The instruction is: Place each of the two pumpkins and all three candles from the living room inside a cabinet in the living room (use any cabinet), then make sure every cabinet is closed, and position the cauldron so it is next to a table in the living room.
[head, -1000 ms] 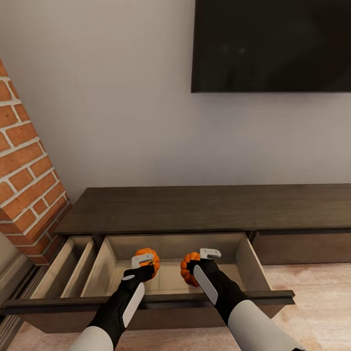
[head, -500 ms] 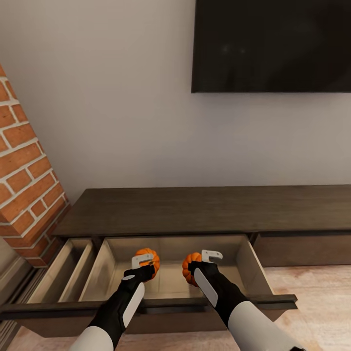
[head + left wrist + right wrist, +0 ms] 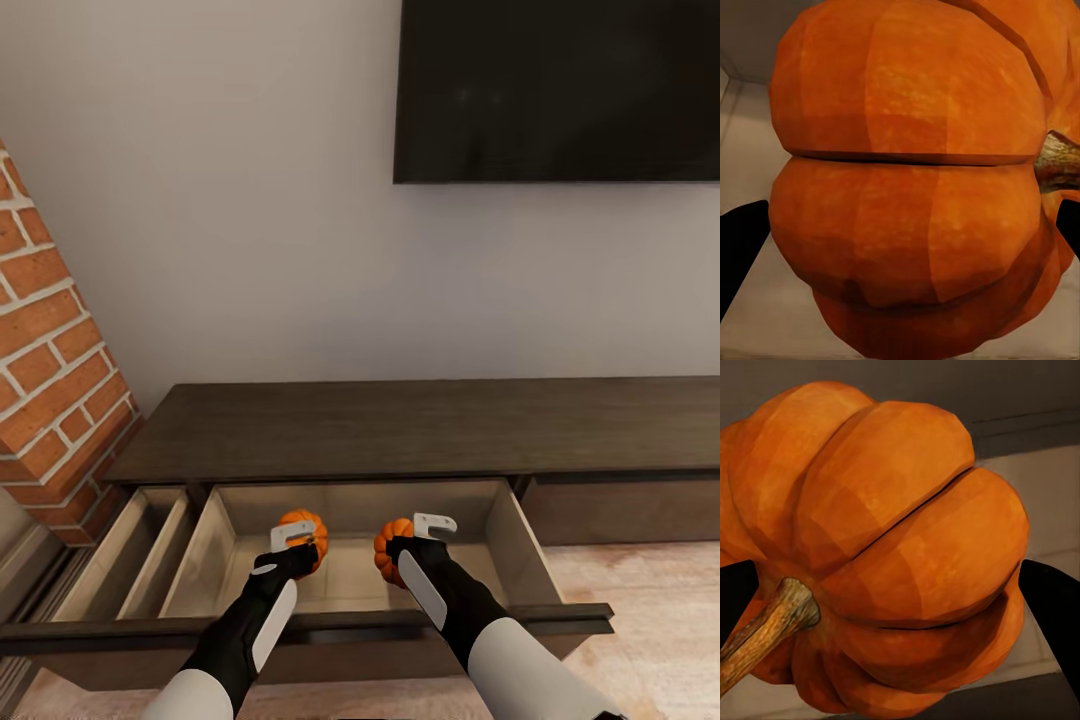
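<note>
A ribbed orange pumpkin (image 3: 303, 535) is clamped in the left gripper (image 3: 292, 540), and a second pumpkin (image 3: 390, 550) in the right gripper (image 3: 415, 540); both are held over the open left drawer (image 3: 520, 545) of the dark wood cabinet (image 3: 400, 425), near its front edge. Placing is underway; lowering onto the smooth beige drawer bottom and releasing are called for next.
</note>
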You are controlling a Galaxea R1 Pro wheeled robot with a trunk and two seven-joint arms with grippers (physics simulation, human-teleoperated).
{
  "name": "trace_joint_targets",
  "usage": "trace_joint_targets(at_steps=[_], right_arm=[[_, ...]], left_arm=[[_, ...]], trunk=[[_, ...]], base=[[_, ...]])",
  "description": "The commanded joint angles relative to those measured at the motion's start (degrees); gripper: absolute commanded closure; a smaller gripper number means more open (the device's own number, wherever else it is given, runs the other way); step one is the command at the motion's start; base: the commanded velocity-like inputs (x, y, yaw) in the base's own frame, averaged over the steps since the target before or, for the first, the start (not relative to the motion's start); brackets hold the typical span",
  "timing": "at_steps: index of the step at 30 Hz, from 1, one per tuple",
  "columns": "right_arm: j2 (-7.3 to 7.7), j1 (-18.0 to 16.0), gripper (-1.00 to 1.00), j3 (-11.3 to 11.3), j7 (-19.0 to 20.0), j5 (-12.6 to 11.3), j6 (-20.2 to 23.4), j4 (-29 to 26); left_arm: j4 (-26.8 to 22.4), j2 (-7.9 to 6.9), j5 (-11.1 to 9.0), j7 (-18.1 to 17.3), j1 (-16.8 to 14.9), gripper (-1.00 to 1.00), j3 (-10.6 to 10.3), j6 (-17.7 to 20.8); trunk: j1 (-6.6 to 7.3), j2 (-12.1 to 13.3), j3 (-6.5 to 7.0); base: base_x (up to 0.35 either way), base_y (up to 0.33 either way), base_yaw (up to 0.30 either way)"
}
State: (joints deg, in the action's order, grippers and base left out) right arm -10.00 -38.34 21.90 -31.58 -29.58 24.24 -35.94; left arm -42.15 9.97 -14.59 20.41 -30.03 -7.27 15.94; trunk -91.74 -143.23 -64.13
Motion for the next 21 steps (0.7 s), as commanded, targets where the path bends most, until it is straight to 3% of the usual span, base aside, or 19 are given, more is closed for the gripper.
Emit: trace_joint_targets(at_steps=[1, 7, 16, 17, 21], right_arm=[[0.0, -0.1, 1.0, 0.2, -0.4, -0.2, 0.2, -0.1], [0.0, -0.1, 1.0, 0.1, -0.4, -0.2, 0.1, 0.0], [0.0, 0.0, 1.0, 0.1, -0.4, -0.2, 0.1, 0.0], [0.0, 0.0, -1.0, 0.1, -0.4, -0.2, 0.1, 0.0], [0.0, 0.0, -1.0, 0.1, -0.4, -0.2, 0.1, 0.0]], left_arm=[[-0.1, -0.04, -0.4, 0.7, 0.0, 1.0, -0.3, 0.4], [-0.5, 0.03, -0.5, 0.7, 0.0, 1.0, -0.2, 4.9], [-0.8, 0.03, -0.5, 0.7, 0.0, 1.0, -0.2, 5.1], [-0.8, 0.03, -0.5, 0.8, 0.0, 1.0, -0.2, 5.0], [-0.8, 0.03, -0.5, 0.7, 0.0, 1.0, -0.2, 4.9]], trunk=[[-0.01, 0.0, -0.28], [-0.16, -0.1, -1.61], [-0.19, -0.1, -1.83], [-0.19, -0.1, -1.83], [-0.19, -0.1, -1.83]], base=[[0.0, 0.0, 0.0], [0.0, 0.0, 0.0], [0.0, 0.0, 0.0], [0.0, 0.0, 0.0], [0.0, 0.0, 0.0]])
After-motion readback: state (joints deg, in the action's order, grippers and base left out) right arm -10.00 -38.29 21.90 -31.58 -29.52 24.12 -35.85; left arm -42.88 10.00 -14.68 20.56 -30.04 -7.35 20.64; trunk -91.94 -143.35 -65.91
